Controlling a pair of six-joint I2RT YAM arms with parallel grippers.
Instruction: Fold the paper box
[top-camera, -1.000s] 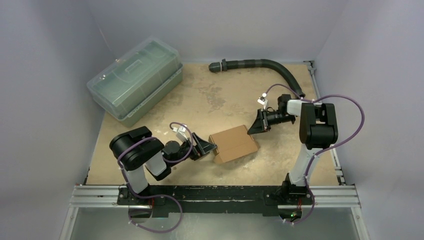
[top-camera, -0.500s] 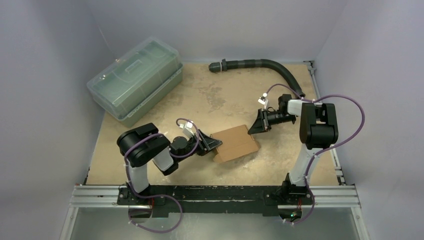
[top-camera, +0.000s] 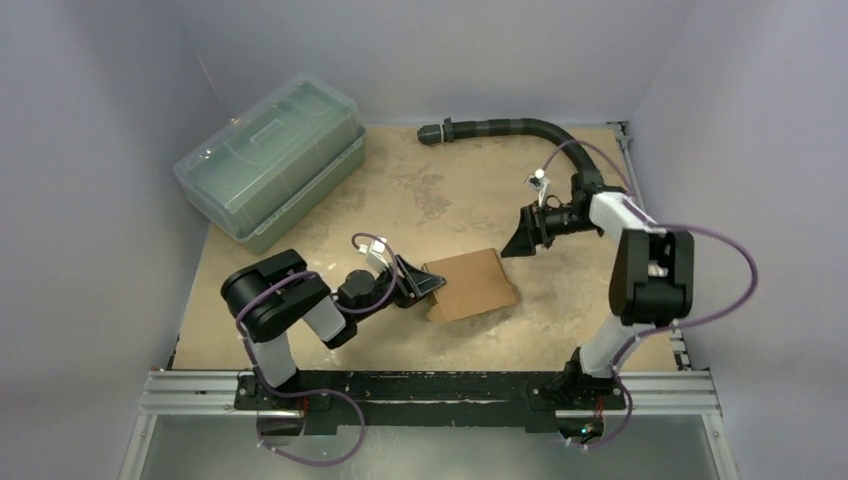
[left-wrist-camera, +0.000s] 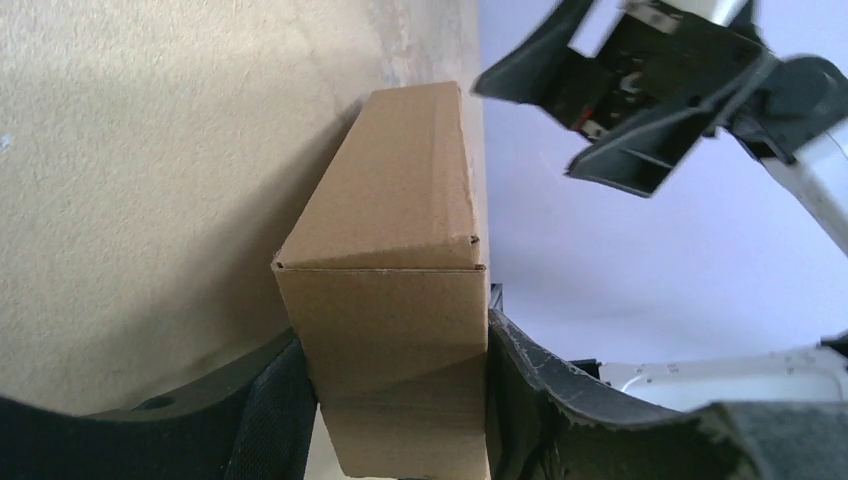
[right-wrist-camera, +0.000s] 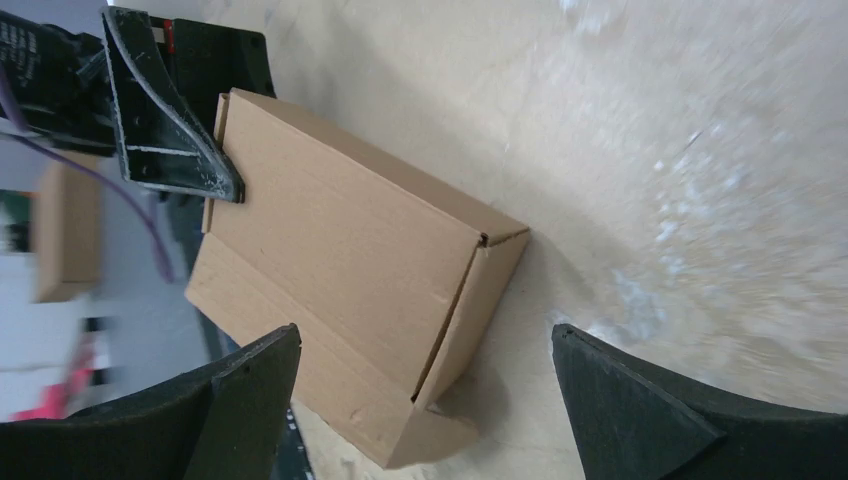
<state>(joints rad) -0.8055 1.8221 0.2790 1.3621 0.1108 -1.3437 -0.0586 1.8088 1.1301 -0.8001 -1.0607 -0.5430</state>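
Item, nearest edge: silver aluminium mounting rail (top-camera: 430, 390) carrying both arm bases. Item, near left: black left gripper (top-camera: 427, 287), reaching rightward low over the table, its jaws pinching the left end of the plain brown cardboard paper box (top-camera: 470, 285); the left wrist view shows one dark textured finger (left-wrist-camera: 265, 410) pressed against each long side of that end. Item, centre: the paper box itself, formed into a small rectangular carton, held tilted, its left end raised off the tan, worn and blotched table top (top-camera: 420, 200), long axis running left to right and slightly skewed, between the two grippers; in the right wrist view its right end flap stands slightly ajar, a thin dark gap running along the fold, and a tab splays out at the lower corner. Item, right of centre, just beyond the box's far right corner: black right gripper (top-camera: 522, 240), tilted down toward the box, jaws spread wide, its fingers (right-wrist-camera: 620, 400) clear of the cardboard and holding nothing. Item, far left: large clear greenish lidded plastic bin (top-camera: 270, 160), set at an angle, well apart from the box. Item, far edge: black corrugated hose (top-camera: 520, 128), lying along the back of the table and curving down toward the right arm.
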